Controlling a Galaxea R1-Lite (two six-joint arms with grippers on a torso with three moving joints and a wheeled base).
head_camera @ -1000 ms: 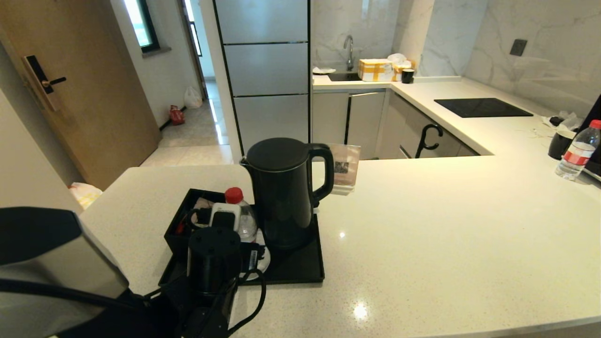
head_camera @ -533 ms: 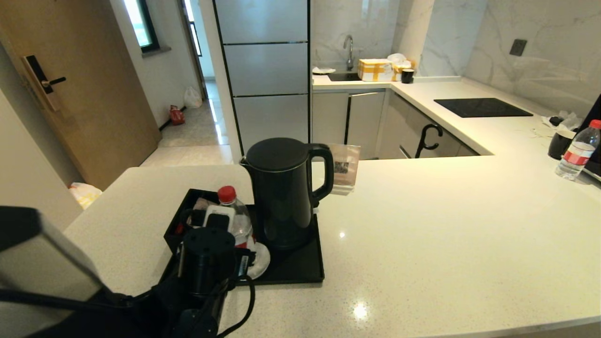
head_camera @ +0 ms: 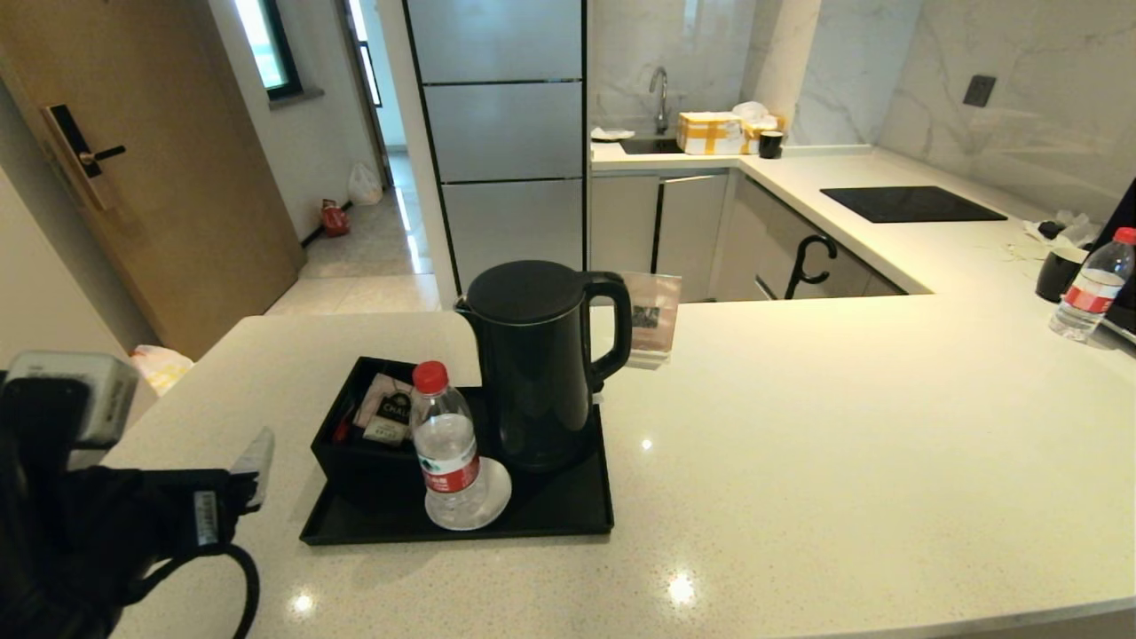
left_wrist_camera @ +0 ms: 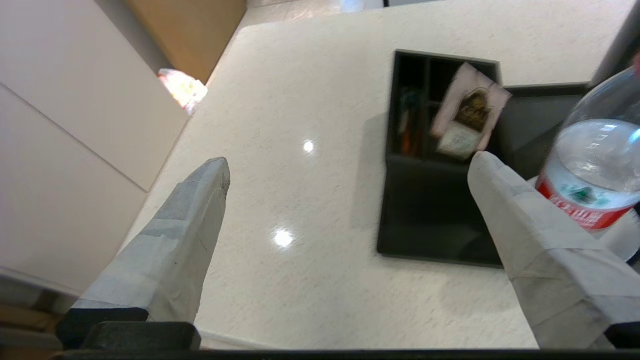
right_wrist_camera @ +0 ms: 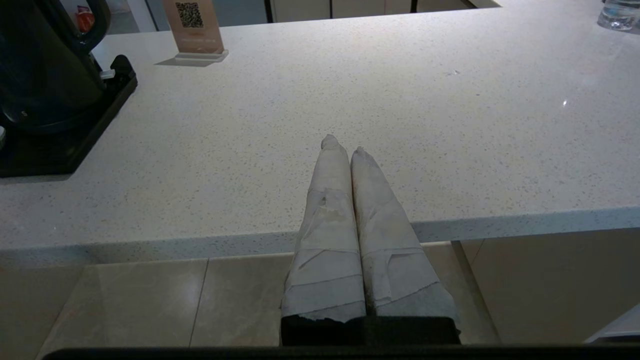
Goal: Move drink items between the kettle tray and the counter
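Observation:
The clear water bottle (head_camera: 444, 444) with red cap and red label stands upright on a round white coaster (head_camera: 491, 497) at the front of the black kettle tray (head_camera: 559, 515). The black kettle (head_camera: 532, 364) stands on the tray just right of it. My left gripper (left_wrist_camera: 350, 165) is open and holds nothing, over the counter (head_camera: 843, 426) left of the tray; the bottle (left_wrist_camera: 595, 170) shows beyond one finger (left_wrist_camera: 525, 220), apart from it. My right gripper (right_wrist_camera: 342, 145) is shut and empty, at the counter's near edge, right of the kettle (right_wrist_camera: 45, 65).
A black square box (head_camera: 364, 426) with tea sachets sits on the tray's back left. A QR sign (head_camera: 650, 330) stands behind the kettle. A second bottle (head_camera: 1092, 284) and a black cup (head_camera: 1058, 273) are at the far right, past the hob (head_camera: 910, 202).
My left gripper drew back to the left, off the tray. The bottle now stands alone on the coaster.

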